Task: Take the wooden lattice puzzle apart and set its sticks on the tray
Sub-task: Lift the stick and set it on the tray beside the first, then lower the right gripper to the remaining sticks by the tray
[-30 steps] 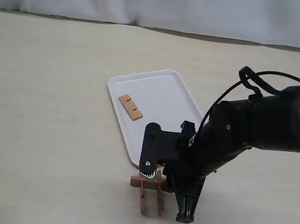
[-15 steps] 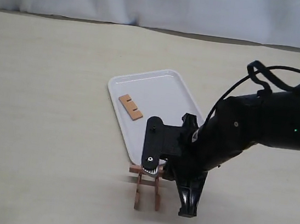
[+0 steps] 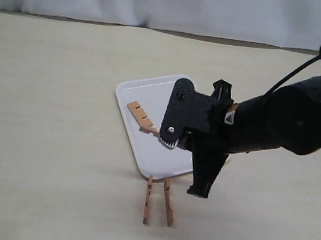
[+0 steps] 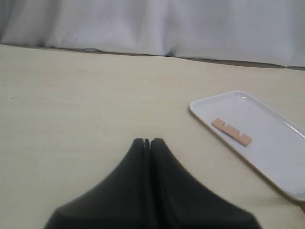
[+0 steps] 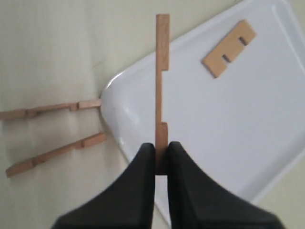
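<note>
Tray (image 3: pixel 172 95) (image 4: pixel 271 143) (image 5: pixel 228 109): white, flat on the table (image 3: pixel 43 110). In the exterior view its long axis runs diagonally, far-left to near-right.

Right arm (image 3: pixel 290 122) comes in from the right, over the tray's near right side.

Right gripper (image 3: pixel 165 139) (image 5: pixel 161 148): jaws pinched narrow on one end of the held stick (image 3: pixel 149 131) (image 5: pixel 162 71). The stick's long axis carries straight on from the fingertips, in line with the gripper. In the exterior view it juts out to the left over the tray. The wrist view shows it thin edge up, with one long notch on one side edge. Can't tell its height above the tray.

Left gripper (image 4: pixel 148 141): fingertips pressed together with nothing between them, over the table, apart from the tray. It doesn't show in the exterior view.

Stick on the tray (image 3: pixel 140 115) (image 4: pixel 231 132) (image 5: pixel 228 48): lies flat in the far-left part. Its long axis is roughly parallel to the tray's long left rim, and its notches face the tray's middle. It's apart from the held stick in the right wrist view.

Two sticks on the table (image 3: pixel 148 200) (image 5: pixel 50 110), the second at (image 3: pixel 168 202) (image 5: pixel 55 153): they sit just past the tray's near short rim, side by side. Long axes point from the rim toward the exterior camera, spreading slightly at the near ends. Their far ends are right at the rim; can't tell if they touch it.

All four sticks are separate and nothing is interlocked: one on the tray, one in the jaws, two off the tray.
</note>
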You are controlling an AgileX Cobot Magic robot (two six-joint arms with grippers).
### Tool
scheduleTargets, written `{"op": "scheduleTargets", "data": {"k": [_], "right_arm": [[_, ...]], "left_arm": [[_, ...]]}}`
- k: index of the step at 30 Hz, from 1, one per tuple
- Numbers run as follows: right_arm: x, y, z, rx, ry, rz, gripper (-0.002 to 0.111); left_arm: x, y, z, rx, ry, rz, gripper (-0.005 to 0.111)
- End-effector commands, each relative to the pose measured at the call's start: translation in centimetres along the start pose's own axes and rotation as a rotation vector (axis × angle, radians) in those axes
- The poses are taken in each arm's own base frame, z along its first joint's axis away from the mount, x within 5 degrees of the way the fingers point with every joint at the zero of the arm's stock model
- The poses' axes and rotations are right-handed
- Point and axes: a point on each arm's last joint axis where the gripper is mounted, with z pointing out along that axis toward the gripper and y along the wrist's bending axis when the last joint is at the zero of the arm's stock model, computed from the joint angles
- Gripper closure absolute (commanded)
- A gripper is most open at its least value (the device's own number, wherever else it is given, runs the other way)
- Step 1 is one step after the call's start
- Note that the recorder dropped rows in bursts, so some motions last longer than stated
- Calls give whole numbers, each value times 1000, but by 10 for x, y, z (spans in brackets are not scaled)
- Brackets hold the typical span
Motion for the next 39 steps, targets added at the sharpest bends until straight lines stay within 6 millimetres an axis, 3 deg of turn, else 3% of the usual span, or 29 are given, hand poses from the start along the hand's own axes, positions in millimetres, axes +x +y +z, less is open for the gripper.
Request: {"op": "scheduleTargets", "data": {"k": [1, 6, 9, 14, 19, 24, 26, 35, 39], "right_arm": [[-5, -17, 1, 141, -111, 151, 104], [4, -52, 16, 290, -252, 541, 104], [13, -63, 35, 277, -219, 673, 104], [24, -59, 70, 226, -139, 738, 103], [28, -56, 82, 216, -129, 802, 84], [25, -56, 77, 212, -133, 803, 55], [23, -57, 67, 206, -132, 803, 50], [20, -44, 11, 83, 19, 774, 52], [29, -28, 12, -14, 140, 825, 55]], "left_arm": [[0, 0, 0, 8, -6, 2, 107], [0, 0, 0, 8, -6, 2, 107], [0, 0, 0, 8, -6, 2, 107], [0, 0, 0, 8, -6, 2, 107], [0, 0, 0, 8, -6, 2, 107], [0, 0, 0, 8, -6, 2, 107], [0, 0, 0, 8, -6, 2, 107], [0, 0, 0, 9, -6, 0, 107], [0, 0, 0, 9, -6, 0, 107]]}}
